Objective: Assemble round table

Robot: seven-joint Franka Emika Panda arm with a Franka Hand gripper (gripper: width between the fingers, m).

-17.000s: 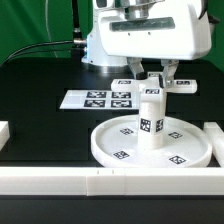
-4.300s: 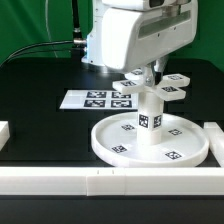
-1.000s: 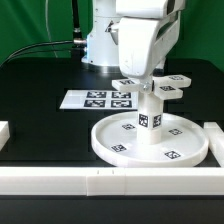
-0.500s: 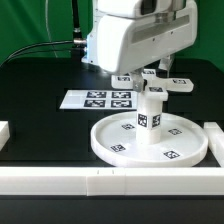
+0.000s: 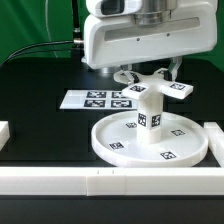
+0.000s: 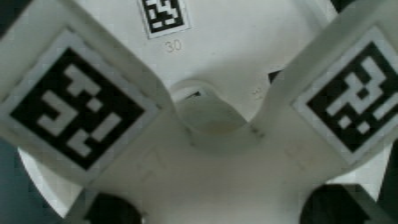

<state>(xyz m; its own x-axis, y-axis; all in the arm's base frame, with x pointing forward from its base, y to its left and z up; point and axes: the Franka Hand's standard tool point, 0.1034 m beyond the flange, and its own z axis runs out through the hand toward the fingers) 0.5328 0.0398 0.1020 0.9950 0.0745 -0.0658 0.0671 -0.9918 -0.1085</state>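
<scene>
The large rimmed round disc (image 5: 105,150) lies on the black table at the front right. The short cylindrical post (image 5: 151,120) stands upright at its centre. The cross-shaped four-armed piece (image 5: 178,90) sits on top of the post, its tagged arms spreading sideways. My gripper (image 5: 150,80) comes straight down over the cross piece, one finger on either side of its hub. In the wrist view the cross piece (image 6: 205,160) fills the frame. The dark fingertips (image 6: 111,210) lie against its hub, with the gripper (image 6: 222,212) shut on it. The disc (image 6: 214,40) shows beyond.
The marker board (image 5: 95,99) lies flat behind the disc towards the exterior view's left. A long white rail (image 5: 60,182) runs along the front edge. Further rail pieces stand at the right (image 5: 215,135) and the left (image 5: 3,133).
My gripper has turned about its vertical axis over the last second. The arms of the cross piece have swung round on top of the post with it. The post has stayed put, but the disc has turned slightly.
</scene>
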